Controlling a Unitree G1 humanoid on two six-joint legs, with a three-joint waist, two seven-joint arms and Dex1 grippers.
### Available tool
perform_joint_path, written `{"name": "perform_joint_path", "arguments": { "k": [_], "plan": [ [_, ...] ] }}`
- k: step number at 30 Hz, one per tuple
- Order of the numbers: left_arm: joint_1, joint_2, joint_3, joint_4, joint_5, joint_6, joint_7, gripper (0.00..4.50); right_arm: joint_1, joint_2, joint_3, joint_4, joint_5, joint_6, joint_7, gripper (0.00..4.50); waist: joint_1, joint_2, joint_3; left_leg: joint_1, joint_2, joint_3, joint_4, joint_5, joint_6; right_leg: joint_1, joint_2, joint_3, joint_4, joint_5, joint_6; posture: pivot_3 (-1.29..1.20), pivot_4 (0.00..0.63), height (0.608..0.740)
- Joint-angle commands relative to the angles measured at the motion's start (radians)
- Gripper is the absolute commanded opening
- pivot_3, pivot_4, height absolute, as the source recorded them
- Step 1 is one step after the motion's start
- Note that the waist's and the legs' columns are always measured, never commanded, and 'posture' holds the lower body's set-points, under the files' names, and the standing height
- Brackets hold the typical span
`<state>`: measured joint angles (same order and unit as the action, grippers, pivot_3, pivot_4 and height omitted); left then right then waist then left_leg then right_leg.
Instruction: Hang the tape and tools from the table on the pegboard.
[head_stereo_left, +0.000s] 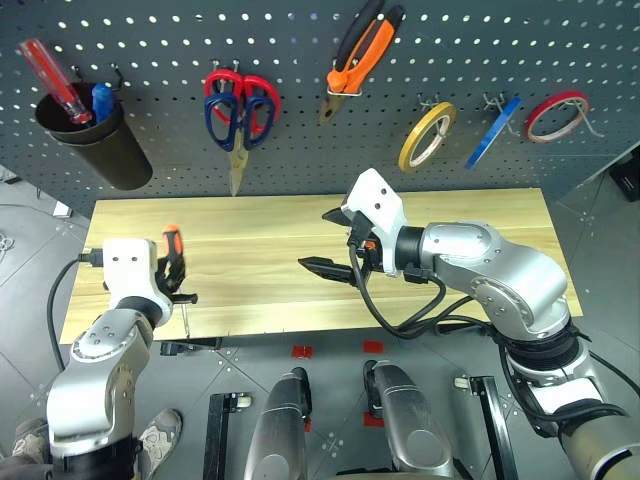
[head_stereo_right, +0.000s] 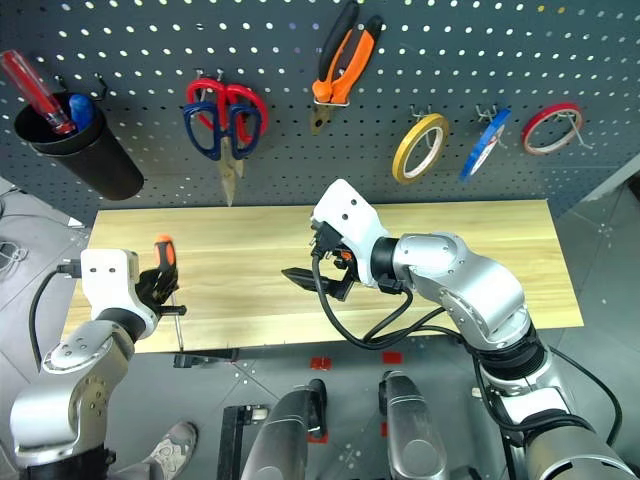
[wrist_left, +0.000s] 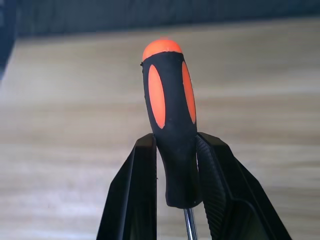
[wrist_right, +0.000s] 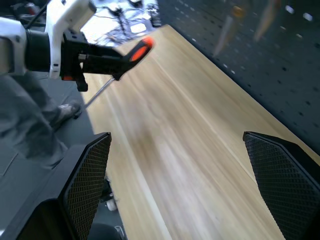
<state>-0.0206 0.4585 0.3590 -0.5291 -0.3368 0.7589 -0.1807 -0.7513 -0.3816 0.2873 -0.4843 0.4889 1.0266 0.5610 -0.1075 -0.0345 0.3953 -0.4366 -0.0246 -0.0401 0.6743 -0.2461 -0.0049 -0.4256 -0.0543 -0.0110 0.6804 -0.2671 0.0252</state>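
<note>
Dark grey pegboard (head_stereo_left: 300, 60), dotted with holes, backs a long light-wood table (head_stereo_left: 480, 250) whose top carries no loose items.

Items already on the board: blue tape (head_stereo_left: 492, 132) hooked between a yellow tape ring (head_stereo_left: 427, 136) and a red tape ring (head_stereo_left: 556, 116); pliers (head_stereo_left: 362, 52) with orange-and-black handles, high at centre; two pairs of scissors (head_stereo_left: 240, 112) on one hook, red handles over blue-black. A black cup (head_stereo_left: 95, 140) at the board's left holds a long red screwdriver (head_stereo_left: 55, 82).

Item in hand: small screwdriver (head_stereo_left: 174, 258), black-and-orange handle.
- Location: above the table's near-left corner, lifted clear of the wood.
- Holder: left gripper (head_stereo_left: 172, 272), jaws clamped narrow on the lower half of the handle, one finger on each side, as the left wrist view shows.
- Long axis: near vertical, tilted slightly. Orange cap up and toward the board; thin metal shaft down, its tip past the table's front edge.

Right gripper (head_stereo_left: 335, 242): jaws spread wide, empty, over the middle of the table and well apart from the screwdriver.

Judged risks:
- The grip sits on a smooth, tapering handle near its shaft end; a quick swing toward the board could let the tool pivot or slide out between the fingers.
- The downward shaft could catch the table's front edge if the arm drops as it moves inward.
- Cup and hooks lie far up on the left; a long reach could knock the cup or the hanging scissors.
- A hand-over to the right gripper would need the exposed orange end presented cleanly, or the tool falls.
</note>
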Motion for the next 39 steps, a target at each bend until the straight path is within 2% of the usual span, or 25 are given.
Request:
{"name": "perform_joint_path", "arguments": {
  "k": [1, 5, 7, 11, 16, 20, 26, 31, 34, 35, 39],
  "plan": [
    [0.003, 0.023, 0.023, -0.171, -0.005, -0.080, -0.028, 0.81, -0.021, 0.000, -0.062, -0.052, 0.037, -0.076, 0.049, 4.50, 0.005, 0.000, 0.000, 0.000, 0.000, 0.000, 0.000, 0.000, 0.000, 0.000, 0.000, 0.000, 0.000, 0.000, 0.000, -0.24, 0.327, 0.740],
    [-0.094, 0.108, 0.063, -0.228, 0.040, -0.146, -0.034, 0.81, -0.050, 0.010, -0.094, -0.013, 0.047, -0.129, 0.082, 4.50, 0.010, -0.001, -0.001, 0.000, 0.000, -0.001, 0.001, 0.000, 0.000, 0.000, 0.001, -0.001, 0.001, 0.000, 0.000, -0.22, 0.311, 0.740],
    [-0.193, 0.155, 0.118, -0.209, 0.017, -0.140, -0.026, 0.81, -0.067, 0.021, -0.107, 0.004, 0.058, -0.138, 0.089, 4.50, 0.011, -0.001, -0.001, 0.000, 0.000, -0.001, 0.001, 0.000, 0.000, 0.000, 0.001, -0.002, 0.002, 0.000, 0.000, -0.21, 0.307, 0.740],
    [-0.418, 0.332, 0.185, -0.041, -0.005, -0.196, -0.117, 0.81, -0.124, 0.058, -0.132, 0.073, 0.067, -0.084, 0.040, 4.50, 0.012, -0.004, -0.003, -0.001, 0.000, -0.001, 0.002, 0.002, -0.003, -0.001, 0.002, -0.002, 0.002, 0.000, 0.000, -0.19, 0.294, 0.740],
    [-0.579, 0.414, 0.134, 0.135, 0.017, -0.330, -0.193, 0.81, -0.155, 0.065, -0.121, 0.097, 0.038, -0.110, 0.029, 4.50, 0.014, -0.005, -0.009, -0.001, -0.001, 0.001, 0.001, 0.003, -0.004, -0.001, 0.001, -0.003, 0.000, 0.000, 0.000, -0.21, 0.277, 0.740],
    [-0.668, 0.420, 0.091, 0.294, 0.081, -0.498, -0.207, 0.81, -0.161, 0.072, -0.118, 0.096, 0.032, -0.119, 0.021, 4.50, 0.018, -0.007, -0.010, -0.002, 0.000, 0.000, 0.002, 0.003, -0.005, -0.001, 0.001, -0.002, 0.001, 0.000, 0.000, -0.22, 0.269, 0.740],
    [-0.739, 0.369, 0.025, 0.487, 0.153, -0.714, -0.186, 0.81, -0.161, 0.097, -0.127, 0.087, 0.037, -0.135, 0.005, 4.50, 0.017, -0.009, -0.012, -0.002, 0.000, 0.001, 0.002, 0.003, -0.005, -0.002, 0.001, -0.002, 0.001, 0.000, 0.000, -0.24, 0.265, 0.740],
    [-0.693, 0.341, 0.068, 0.503, 0.180, -0.764, -0.136, 0.81, -0.153, 0.095, -0.118, 0.072, 0.040, -0.143, 0.010, 4.50, 0.009, -0.014, -0.019, -0.005, 0.000, 0.001, 0.003, 0.003, -0.005, -0.006, 0.001, -0.002, 0.003, 0.001, 0.000, -0.26, 0.265, 0.740],
    [-0.649, 0.325, 0.095, 0.496, 0.188, -0.774, -0.098, 0.81, -0.152, 0.095, -0.119, 0.074, 0.041, -0.146, 0.010, 4.50, -0.006, -0.014, -0.027, -0.015, -0.001, 0.003, 0.006, 0.003, -0.005, -0.018, 0.000, -0.002, 0.010, 0.001, 0.000, -0.26, 0.263, 0.740],
    [-0.637, 0.318, 0.102, 0.490, 0.183, -0.776, -0.091, 1.53, -0.152, 0.094, -0.118, 0.075, 0.041, -0.146, 0.010, 4.50, -0.008, -0.014, -0.028, -0.015, -0.001, 0.003, 0.006, 0.003, -0.005, -0.019, 0.000, -0.002, 0.010, 0.001, 0.000, -0.26, 0.263, 0.740],
    [-0.608, 0.297, 0.132, 0.444, 0.173, -0.764, -0.049, 2.64, -0.151, 0.091, -0.118, 0.077, 0.039, -0.149, 0.013, 4.50, -0.008, -0.016, -0.033, -0.015, 0.000, 0.003, 0.006, 0.004, -0.005, -0.019, 0.000, -0.002, 0.011, 0.001, 0.000, -0.26, 0.260, 0.740]
  ]
}}
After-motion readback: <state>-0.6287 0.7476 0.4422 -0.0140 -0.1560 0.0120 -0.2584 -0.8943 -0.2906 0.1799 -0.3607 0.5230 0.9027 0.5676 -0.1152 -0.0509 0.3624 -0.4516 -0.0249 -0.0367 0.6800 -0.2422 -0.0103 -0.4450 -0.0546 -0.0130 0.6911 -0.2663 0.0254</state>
